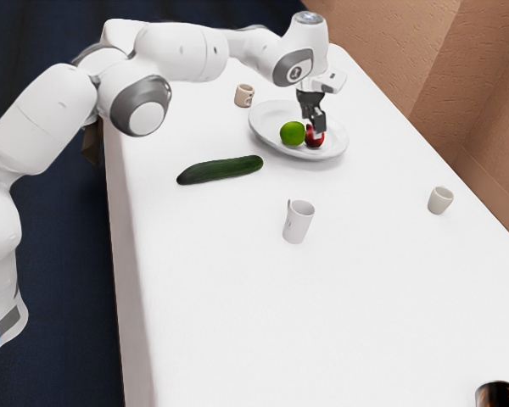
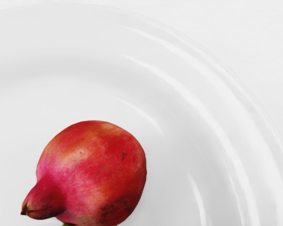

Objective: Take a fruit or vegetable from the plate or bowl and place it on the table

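White plate (image 1: 267,125) on the white table (image 1: 229,280), with the pomegranate (image 2: 94,169) resting inside and the lime (image 1: 293,133) close beside it, both well within the plate's rim. Gripper (image 1: 317,128) low over the plate, right at the pomegranate; open or closed on it, impossible to tell from here. Chief risk, judging by the tight spacing: nudging the lime while settling or squeezing, and sending it rolling toward the plate's rim. Also possible: a slip on smooth, round skin from an off-centre pinch, or a tipped plate from pressing down too hard. Later, scraping the plate's rim on too low a path, or losing the pomegranate to a roll across the table after too high a release. Best read from the wrist view: mottled red and pink skin, dark scuffs, a pointed crown, all hard to make out from the exterior view. Best read from the exterior view: surroundings of the plate, with the cucumber (image 1: 220,170) and white mug (image 1: 299,223) nearer the camera, a beige mug (image 1: 243,95) just beside the plate, and a beige cup (image 1: 440,201) well apart from it, toward the exterior view's right.
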Robot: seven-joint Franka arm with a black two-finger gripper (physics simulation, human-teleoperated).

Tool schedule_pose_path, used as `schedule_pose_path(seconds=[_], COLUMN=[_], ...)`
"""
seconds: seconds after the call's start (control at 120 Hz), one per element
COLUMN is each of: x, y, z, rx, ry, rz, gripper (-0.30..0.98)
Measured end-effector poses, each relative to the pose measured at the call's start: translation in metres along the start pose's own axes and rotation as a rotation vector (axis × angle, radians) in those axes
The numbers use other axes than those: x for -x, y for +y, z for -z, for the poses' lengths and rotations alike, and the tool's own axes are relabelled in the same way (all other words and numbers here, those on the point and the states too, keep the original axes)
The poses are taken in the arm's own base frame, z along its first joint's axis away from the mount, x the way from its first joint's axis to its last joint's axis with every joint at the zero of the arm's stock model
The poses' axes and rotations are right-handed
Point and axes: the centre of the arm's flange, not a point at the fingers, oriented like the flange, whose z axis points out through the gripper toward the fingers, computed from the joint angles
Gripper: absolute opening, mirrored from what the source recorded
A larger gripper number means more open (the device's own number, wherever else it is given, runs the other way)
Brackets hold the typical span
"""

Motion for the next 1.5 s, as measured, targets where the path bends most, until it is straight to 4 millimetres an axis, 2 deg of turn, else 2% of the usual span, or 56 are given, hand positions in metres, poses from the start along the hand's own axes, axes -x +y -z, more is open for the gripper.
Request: schedule_pose_path(seconds=[0.167, 0.25, 0.483, 0.875, 1.0, 1.242, 1.5], x=[-0.009, -0.014, -0.016, 0.008, 0.009, 0.004, -0.001], y=[-0.001, 0.005, 0.011, -0.028, -0.03, -0.033, -0.028], z=[0.007, 0.008, -0.014, -0.033, -0.034, -0.021, -0.024], rx=[-0.01, -0.005, -0.002, -0.009, -0.008, -0.021, -0.019], ry=[0.054, 0.081, 0.103, 0.026, 0.013, 0.036, 0.07], rz=[-0.001, -0.008, -0.01, 0.039, 0.039, 0.04, 0.039], gripper=[0.66, 0.66, 0.66, 0.66, 0.66, 0.66, 0.66])
